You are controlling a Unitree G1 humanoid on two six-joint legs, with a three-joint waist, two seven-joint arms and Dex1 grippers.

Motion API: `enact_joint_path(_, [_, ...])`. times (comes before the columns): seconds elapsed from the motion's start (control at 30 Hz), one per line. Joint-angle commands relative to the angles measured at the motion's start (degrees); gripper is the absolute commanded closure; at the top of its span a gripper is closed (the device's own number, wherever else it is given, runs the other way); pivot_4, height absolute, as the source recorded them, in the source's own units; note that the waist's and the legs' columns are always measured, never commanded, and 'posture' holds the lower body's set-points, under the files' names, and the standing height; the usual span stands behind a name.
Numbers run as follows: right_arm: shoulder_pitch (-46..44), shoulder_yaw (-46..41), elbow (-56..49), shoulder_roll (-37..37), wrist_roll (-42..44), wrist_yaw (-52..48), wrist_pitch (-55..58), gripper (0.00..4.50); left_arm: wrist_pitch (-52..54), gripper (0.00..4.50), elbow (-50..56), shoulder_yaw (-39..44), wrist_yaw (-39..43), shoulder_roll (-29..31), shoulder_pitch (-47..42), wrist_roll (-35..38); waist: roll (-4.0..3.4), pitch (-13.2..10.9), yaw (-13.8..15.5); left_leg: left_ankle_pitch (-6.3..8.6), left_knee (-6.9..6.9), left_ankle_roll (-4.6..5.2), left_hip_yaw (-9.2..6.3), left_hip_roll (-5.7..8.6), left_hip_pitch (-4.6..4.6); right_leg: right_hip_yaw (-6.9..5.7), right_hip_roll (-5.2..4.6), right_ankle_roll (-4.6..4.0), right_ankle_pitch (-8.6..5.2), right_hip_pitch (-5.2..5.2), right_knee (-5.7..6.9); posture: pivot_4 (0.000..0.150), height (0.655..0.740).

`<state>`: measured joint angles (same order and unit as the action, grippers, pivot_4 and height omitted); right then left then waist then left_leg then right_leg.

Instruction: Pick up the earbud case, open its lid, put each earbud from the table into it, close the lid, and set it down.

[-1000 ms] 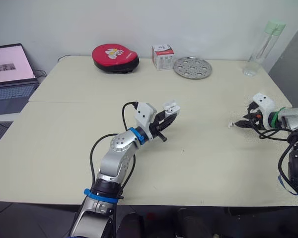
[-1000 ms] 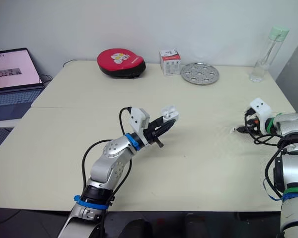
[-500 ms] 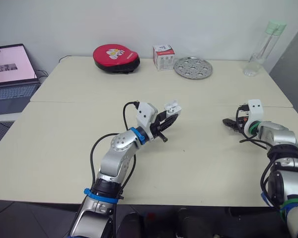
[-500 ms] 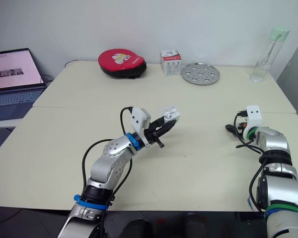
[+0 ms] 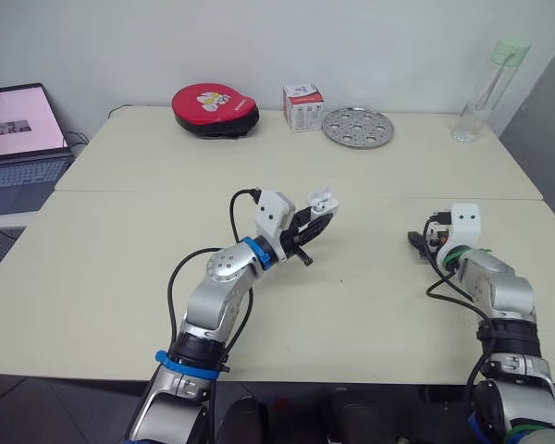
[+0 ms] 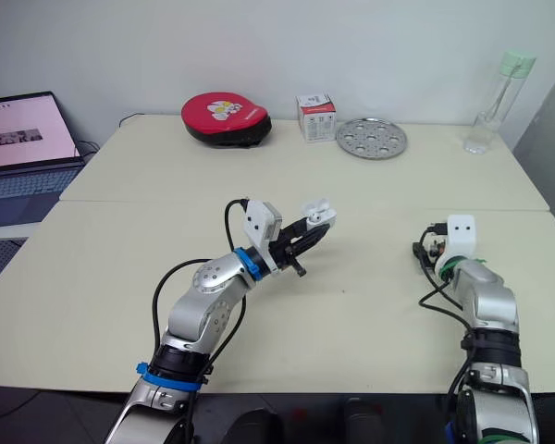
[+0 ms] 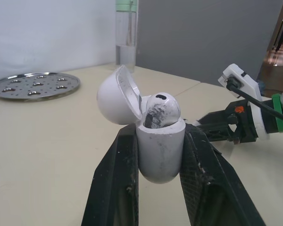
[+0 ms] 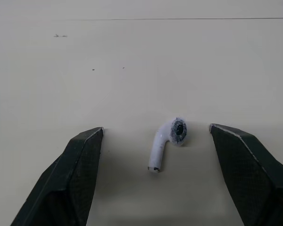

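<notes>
My left gripper (image 5: 316, 215) is shut on the white earbud case (image 5: 322, 201) and holds it above the middle of the table. In the left wrist view the case (image 7: 159, 141) stands upright between the two black fingers (image 7: 115, 183), its lid (image 7: 115, 94) tipped open. One earbud (image 7: 159, 108) sits in the case. My right gripper (image 5: 418, 243) is low over the table to the right, also seen as the right gripper (image 7: 216, 128) beyond the case. It is open (image 8: 156, 128), and the second white earbud (image 8: 167, 141) lies on the table between its fingers, touching neither.
Along the back of the table (image 5: 120, 259) stand a red round pouch (image 5: 215, 104), a small white box (image 5: 302, 105), a perforated metal plate (image 5: 357, 126) and a clear bottle (image 5: 486, 88). An open laptop (image 5: 18, 139) sits off the table's left side.
My right arm has swung in from the table's right edge toward the middle, carrying its gripper leftward and nearer me. The left gripper and the case have stayed put.
</notes>
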<state>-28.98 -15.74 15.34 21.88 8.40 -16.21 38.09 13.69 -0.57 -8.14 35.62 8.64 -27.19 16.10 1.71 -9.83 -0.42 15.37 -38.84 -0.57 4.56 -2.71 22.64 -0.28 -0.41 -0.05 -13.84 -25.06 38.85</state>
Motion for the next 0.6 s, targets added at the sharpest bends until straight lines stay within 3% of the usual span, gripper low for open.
enact_joint_path(0.03, [0.4,-0.6,0.8,-0.5,1.4,0.4,-0.3,1.67,-0.4,3.74,1.5,0.0,0.1,-0.2,-1.3,0.1,0.0,0.0,0.0,0.0,0.0,0.0,0.0,0.0,0.0,0.0,0.0,0.01,-0.01,0.0,-0.01,0.15,0.74])
enact_joint_path(0.27, [-0.5,0.5,3.8,0.5,1.0,-1.6,-3.9,4.15,-0.7,3.74,1.5,-0.2,0.0,-0.4,-1.2,-0.1,0.02,0.0,-0.2,0.01,0.0,0.01,0.02,0.01,-0.04,0.05,0.1,0.05,-0.03,0.02,-0.01,0.15,0.74])
enact_joint_path(0.5, [1.0,2.0,1.6,3.1,1.5,-5.8,-5.7,4.26,-0.6,3.74,2.0,-0.3,-0.4,-0.6,-0.6,-0.2,0.02,0.0,-0.5,0.01,0.02,0.01,0.02,-0.01,-0.03,0.07,0.12,0.06,-0.04,0.0,-0.02,0.15,0.74])
enact_joint_path(0.6, [2.5,6.2,-3.0,10.2,0.3,-14.6,-6.7,4.26,-0.7,3.74,2.0,0.0,-0.5,-0.4,-0.5,-0.2,0.01,0.0,-0.6,0.01,0.02,0.01,0.01,-0.01,-0.01,0.07,0.11,0.07,-0.04,-0.01,-0.03,0.15,0.74])
